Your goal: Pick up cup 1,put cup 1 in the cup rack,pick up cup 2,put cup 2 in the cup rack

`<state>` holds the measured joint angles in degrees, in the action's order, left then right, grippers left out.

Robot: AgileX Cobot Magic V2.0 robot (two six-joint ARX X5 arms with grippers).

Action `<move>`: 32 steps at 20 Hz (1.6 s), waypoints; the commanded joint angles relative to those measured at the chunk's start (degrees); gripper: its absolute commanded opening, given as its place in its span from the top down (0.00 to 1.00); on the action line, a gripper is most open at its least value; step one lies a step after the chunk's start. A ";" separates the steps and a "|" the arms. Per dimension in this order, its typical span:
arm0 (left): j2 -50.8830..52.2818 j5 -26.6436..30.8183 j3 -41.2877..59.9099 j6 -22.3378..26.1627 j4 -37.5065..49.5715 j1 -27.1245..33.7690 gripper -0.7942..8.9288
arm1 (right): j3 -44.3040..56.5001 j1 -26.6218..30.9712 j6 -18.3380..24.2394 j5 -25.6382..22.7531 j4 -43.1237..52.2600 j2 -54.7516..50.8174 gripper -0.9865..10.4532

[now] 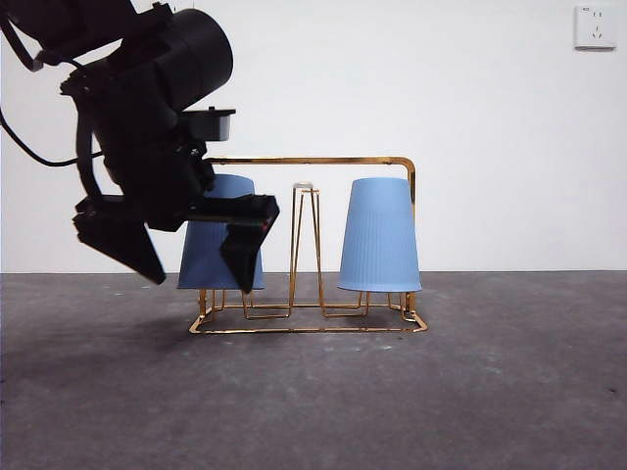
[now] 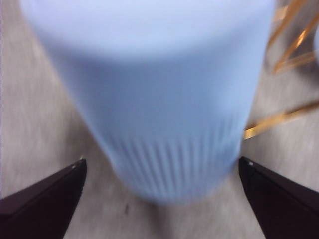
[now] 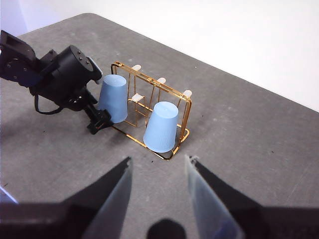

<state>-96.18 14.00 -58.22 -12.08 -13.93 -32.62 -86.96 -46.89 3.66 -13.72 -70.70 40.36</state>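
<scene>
The gold wire cup rack [image 1: 313,161] stands mid-table. Two pale blue ribbed cups sit upside down on it: one on its left side [image 1: 208,257], one on its right side [image 1: 379,235]. My left gripper [image 1: 201,284] is open, with one jaw on each side of the left cup [image 2: 154,99] and not touching it; the gripper partly hides that cup in the front view. In the right wrist view the rack [image 3: 149,82], both cups [image 3: 113,97] [image 3: 162,127] and the left gripper [image 3: 97,122] show from above. My right gripper [image 3: 158,160] is partly open and empty, high above the table.
The table top [image 1: 490,392] is dark grey. A white wall stands behind it, with a socket [image 1: 595,26] at the upper right. The left arm's black body [image 1: 147,98] fills the upper left of the front view.
</scene>
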 commanded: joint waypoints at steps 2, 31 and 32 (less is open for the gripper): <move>2.23 -2.75 -1.25 -0.35 -5.62 0.07 0.37 | 0.44 -0.02 -0.48 -0.24 0.33 -0.11 0.75; 56.81 -32.39 -1.25 -0.35 -36.22 -0.37 0.92 | 0.44 -0.02 -4.35 12.48 -8.17 7.23 0.91; 56.68 -32.39 -1.25 -0.37 -36.15 -0.37 0.92 | 0.44 -0.02 -4.35 11.58 -8.17 7.52 0.91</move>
<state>-39.66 -18.22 -59.29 -12.32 -50.22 -32.80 -86.94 -46.89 0.03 -2.09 -77.58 47.92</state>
